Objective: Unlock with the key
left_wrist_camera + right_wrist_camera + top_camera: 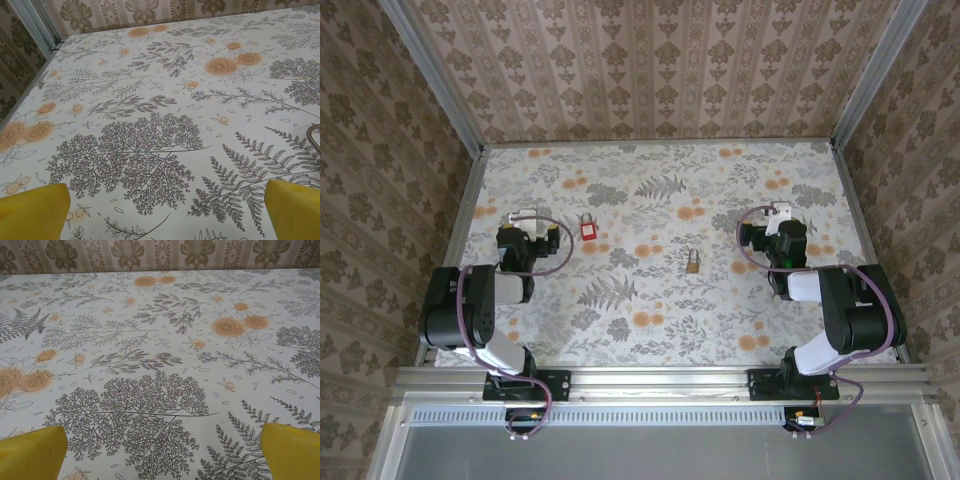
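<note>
**Both claws gaping, red padlock lying free on the flowered surface**

Walls papered in beige-and-brown damask stripes (660,70) are closing in the space on three sides, with grey metal posts running up the corners. Below them a flat surface covered in a pale cloth printed with grey ferns and orange roses (650,190) is spreading across the whole floor of the cell. A ribbed aluminium rail (660,380) is bordering its near edge and carrying both bases.

The black-and-white left arm (470,310) is folding up over the left side, and the right arm (850,310) is doing likewise on the right. The left claw (523,215) is standing released and holding nothing, its yellow fingers (32,212) sitting wide apart above the bare cloth. The right claw (775,215) is gaping the same way, its own yellow fingertips (30,452) framing only the print.

The small brass-coloured padlock (691,262) is lying near the middle of the surface. The small padlock with a squarish red body is lying up and to the left of it, apart from it, near the left claw.
</note>
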